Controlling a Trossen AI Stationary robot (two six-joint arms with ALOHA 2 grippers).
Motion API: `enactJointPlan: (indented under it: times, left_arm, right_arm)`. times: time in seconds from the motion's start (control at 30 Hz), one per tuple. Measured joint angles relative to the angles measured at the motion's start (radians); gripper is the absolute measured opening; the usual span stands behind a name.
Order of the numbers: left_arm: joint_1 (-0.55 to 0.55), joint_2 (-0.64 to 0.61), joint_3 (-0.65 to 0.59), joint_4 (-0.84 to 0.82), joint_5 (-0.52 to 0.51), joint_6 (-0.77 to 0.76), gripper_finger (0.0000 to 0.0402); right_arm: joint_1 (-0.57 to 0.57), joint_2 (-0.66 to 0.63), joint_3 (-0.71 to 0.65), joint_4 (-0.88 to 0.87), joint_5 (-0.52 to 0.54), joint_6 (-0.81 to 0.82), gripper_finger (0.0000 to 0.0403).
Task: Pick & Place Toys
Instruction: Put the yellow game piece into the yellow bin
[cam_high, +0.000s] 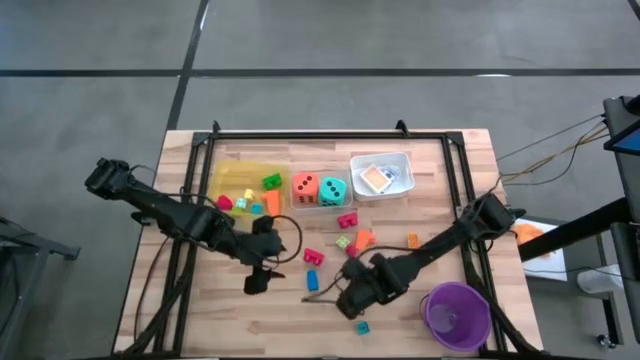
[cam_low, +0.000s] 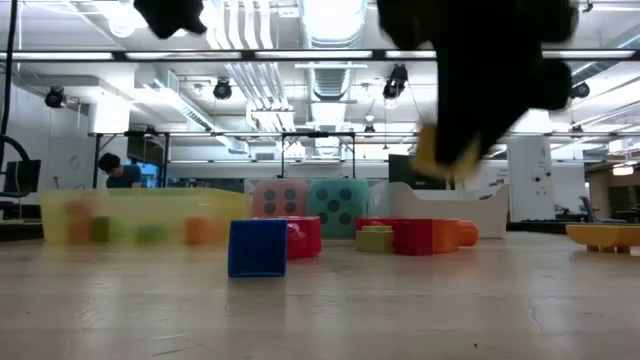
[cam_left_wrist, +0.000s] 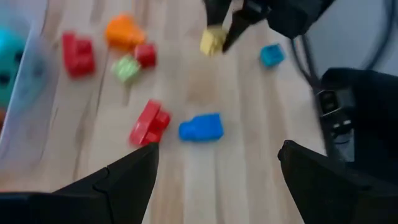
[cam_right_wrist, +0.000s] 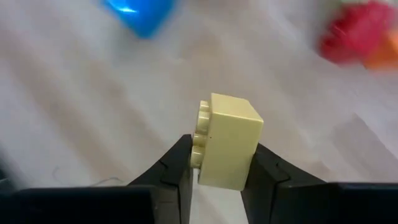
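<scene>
One yellow block | clamped between right pincer fingers | above table

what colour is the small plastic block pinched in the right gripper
Pale yellow. The small studded plastic block in the right gripper shows best in the right wrist view.

Two dark jointed arms, black cables, blunt matte-black claw fingers.

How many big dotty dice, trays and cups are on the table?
Dice: 2, the orange dotted plastic die and the teal dotted plastic die.
Trays: 3, the yellow rectangular tray, the clear rectangular tray and the white rectangular tray.
Cups: 1, the purple round plastic cup.
Total: 6.
</scene>
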Motion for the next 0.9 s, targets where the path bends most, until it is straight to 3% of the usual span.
enactJointPlan:
  times: [0.17, 0.33, 0.4, 0.6, 0.9]
  left_arm:
    - [-0.022, 0.003, 0.000, 0.138, 0.000, 0.002, 0.0330]
    - [-0.026, 0.018, 0.000, 0.277, 0.001, -0.212, 0.0330]
    - [-0.033, 0.030, 0.000, 0.337, 0.015, -0.230, 0.0330]
    - [-0.063, 0.072, 0.000, 0.469, 0.087, -0.162, 0.0330]
    - [-0.075, 0.079, 0.000, 0.524, 0.021, 0.005, 0.0330]
  right_arm:
    - [0.055, 0.000, 0.150, 0.002, 0.076, -0.179, 0.0087]
    - [0.102, -0.001, 0.301, 0.003, 0.214, -0.394, 0.0087]
    - [0.109, -0.001, 0.352, 0.002, 0.242, -0.456, 0.0087]
    - [0.098, -0.002, 0.456, -0.002, 0.247, -0.572, 0.0087]
    - [0.049, -0.002, 0.472, 0.056, 0.172, -0.633, 0.0087]
